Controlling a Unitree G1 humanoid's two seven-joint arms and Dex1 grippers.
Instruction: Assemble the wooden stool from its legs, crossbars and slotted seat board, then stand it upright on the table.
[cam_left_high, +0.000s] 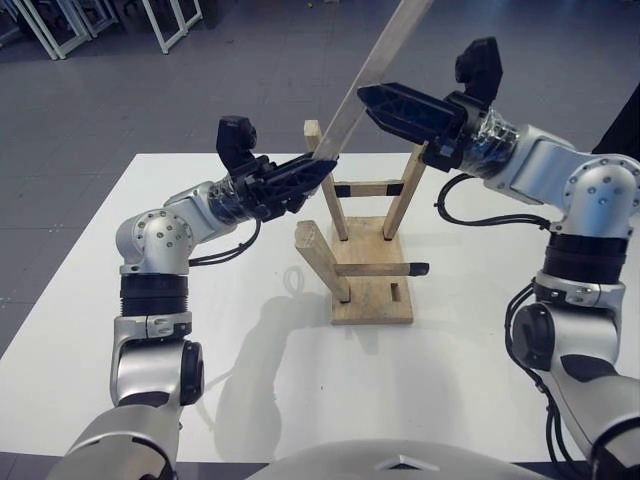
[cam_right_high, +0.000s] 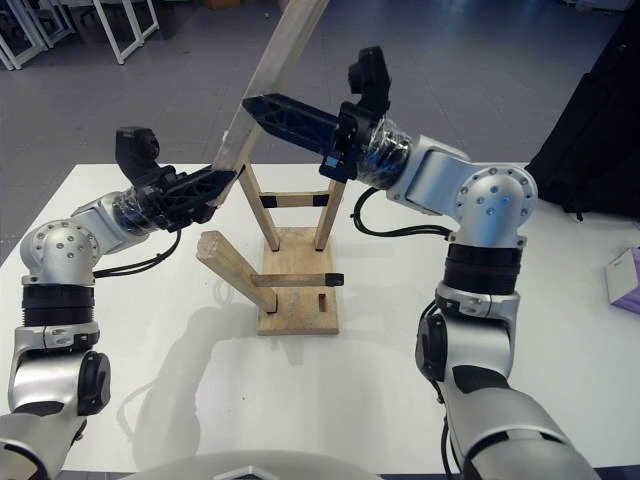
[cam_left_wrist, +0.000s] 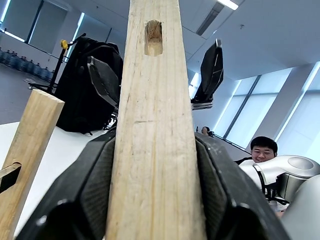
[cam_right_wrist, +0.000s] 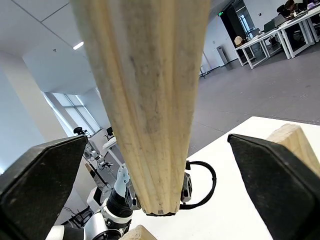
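Loose leg (cam_left_wrist: 155, 150) sat right up against both wrist cameras, clamped near its lower end between the fingers of the left gripper (cam_left_high: 315, 168). A mortise hole (cam_left_wrist: 153, 37) showed higher up its face. From that grip it slanted up and toward the robot's right, out past the top of the head views. The right gripper (cam_left_high: 368, 97) was higher on the same leg with its fingers (cam_right_wrist: 45, 180) spread, one on each side of the wood with a gap to it, so it held nothing.

Below, on the white table (cam_left_high: 460, 350), the seat board (cam_left_high: 375, 300) lay flat. Two legs (cam_left_high: 405, 195) stood up from its far end, joined by a crossbar (cam_left_high: 370, 188). A third leg (cam_left_high: 322, 258) leaned at the near-left corner, lower end at the board. A second crossbar (cam_left_high: 380, 269) stuck out sideways from it, above the board, toward the robot's right. An open slot (cam_left_high: 397, 292) showed in the board below that bar's dark tip.
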